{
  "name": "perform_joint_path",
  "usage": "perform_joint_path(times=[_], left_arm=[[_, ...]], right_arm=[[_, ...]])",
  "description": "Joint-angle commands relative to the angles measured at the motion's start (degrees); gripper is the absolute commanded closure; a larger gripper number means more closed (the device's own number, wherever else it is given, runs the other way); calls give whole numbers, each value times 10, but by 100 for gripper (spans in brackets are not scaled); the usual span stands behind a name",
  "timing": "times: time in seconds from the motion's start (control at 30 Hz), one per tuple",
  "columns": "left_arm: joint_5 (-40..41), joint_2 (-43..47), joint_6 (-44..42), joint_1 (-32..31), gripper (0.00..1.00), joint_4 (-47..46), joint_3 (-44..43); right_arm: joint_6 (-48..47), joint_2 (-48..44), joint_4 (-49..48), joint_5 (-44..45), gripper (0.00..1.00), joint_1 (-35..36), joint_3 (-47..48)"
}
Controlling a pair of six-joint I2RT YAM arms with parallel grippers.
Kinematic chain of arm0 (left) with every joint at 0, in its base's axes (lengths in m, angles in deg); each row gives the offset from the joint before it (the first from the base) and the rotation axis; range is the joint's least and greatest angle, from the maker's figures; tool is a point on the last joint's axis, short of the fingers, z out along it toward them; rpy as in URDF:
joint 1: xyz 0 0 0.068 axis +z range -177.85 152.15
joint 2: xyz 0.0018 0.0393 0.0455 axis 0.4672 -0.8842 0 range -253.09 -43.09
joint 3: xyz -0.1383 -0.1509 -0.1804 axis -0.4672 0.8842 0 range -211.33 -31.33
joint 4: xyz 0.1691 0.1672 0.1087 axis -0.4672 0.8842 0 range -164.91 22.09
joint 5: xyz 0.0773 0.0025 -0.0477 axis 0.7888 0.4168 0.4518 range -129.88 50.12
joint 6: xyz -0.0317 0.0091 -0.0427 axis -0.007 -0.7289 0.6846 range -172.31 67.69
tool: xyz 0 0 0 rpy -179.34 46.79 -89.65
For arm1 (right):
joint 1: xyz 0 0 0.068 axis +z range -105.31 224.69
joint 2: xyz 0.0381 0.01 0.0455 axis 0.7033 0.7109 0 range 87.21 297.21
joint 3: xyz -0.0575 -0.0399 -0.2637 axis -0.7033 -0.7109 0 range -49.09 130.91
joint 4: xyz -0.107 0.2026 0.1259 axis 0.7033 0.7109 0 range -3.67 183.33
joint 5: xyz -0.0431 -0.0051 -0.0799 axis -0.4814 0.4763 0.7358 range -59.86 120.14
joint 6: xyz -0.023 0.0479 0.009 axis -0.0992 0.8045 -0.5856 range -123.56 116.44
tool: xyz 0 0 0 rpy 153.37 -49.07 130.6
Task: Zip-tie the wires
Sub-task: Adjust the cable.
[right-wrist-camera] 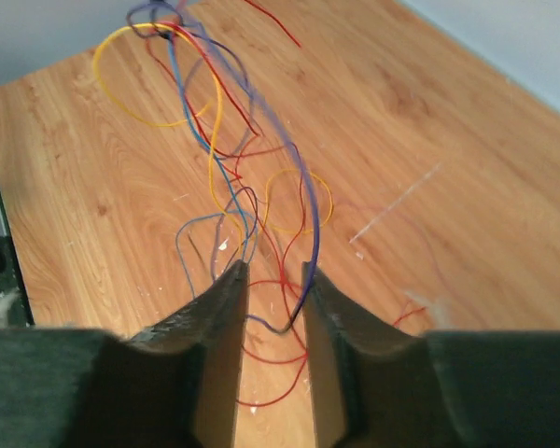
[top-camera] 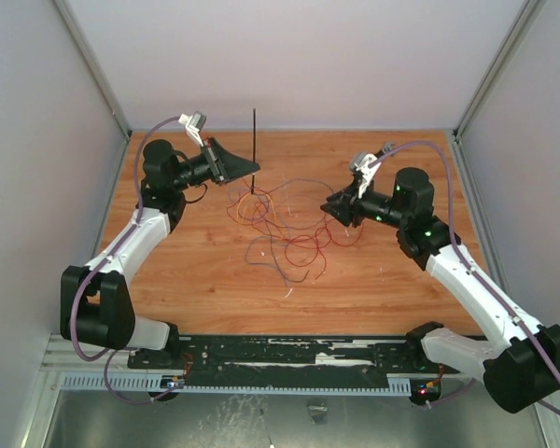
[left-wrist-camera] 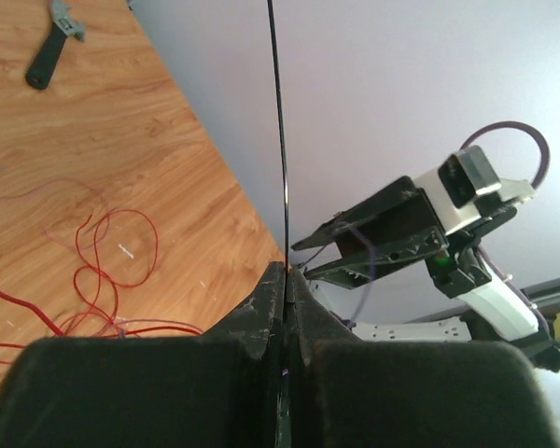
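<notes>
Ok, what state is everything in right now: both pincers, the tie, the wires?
Left pincer: shut on the zip tie.
Right pincer: open, strands passing between its fingers.
Zip tie: straight, not looped.
Wires: loose tangle on the table, not bundled.
Black tool: lying on the table, untouched.

Thin black zip tie (top-camera: 253,140), upright; loose multicoloured wires (top-camera: 303,245) in a tangle nearby.

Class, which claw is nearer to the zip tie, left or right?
Left. The left claw is clamped on the zip tie, which sticks out past its tips. The right claw sits apart from it, over at the wires.
</notes>
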Motion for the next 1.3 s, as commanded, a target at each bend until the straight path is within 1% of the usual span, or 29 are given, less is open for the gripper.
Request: perform_joint_path(times=[0.0,0.03,0.07,0.1,0.13,0.2,0.27,0.33,0.43,0.5,0.6,0.67,0.77,0.87,0.97,1.13,1.27], left_arm=[[4,13,-17,4,100,8,-28],[6,13,-20,4,100,13,-31],[7,13,-25,4,100,19,-34],[9,13,-30,4,100,24,-36],[11,13,-34,5,100,28,-36],[14,14,-40,4,100,32,-36],[18,16,-47,4,100,35,-34],[20,21,-52,4,100,35,-31],[25,29,-49,4,100,34,-26],[29,35,-47,4,100,32,-24],[30,40,-46,4,100,30,-23],[30,39,-45,4,100,25,-21],[30,34,-41,3,100,16,-19],[33,32,-41,2,100,16,-19],[38,33,-41,0,100,17,-17],[44,33,-41,-3,100,18,-11],[44,31,-41,-4,100,17,-12]], right_arm=[[-21,-18,26,41,62,-22,-5],[-22,-17,31,36,58,-27,0],[-16,-18,33,32,50,-30,7],[-11,-18,32,23,44,-32,15],[-8,-17,33,10,40,-34,25],[14,-12,29,-7,34,-35,49],[54,-2,7,-26,31,-35,71],[135,11,-51,-35,31,-34,79],[257,39,-155,-38,33,-28,65],[300,66,-203,-29,34,-11,57],[337,108,-272,-11,35,18,51],[344,134,-311,9,35,42,53],[321,174,-326,50,34,80,79],[331,211,-357,59,35,102,98],[334,243,-363,56,37,115,122],[340,273,-382,41,44,125,142],[346,295,-387,24,55,130,157]])
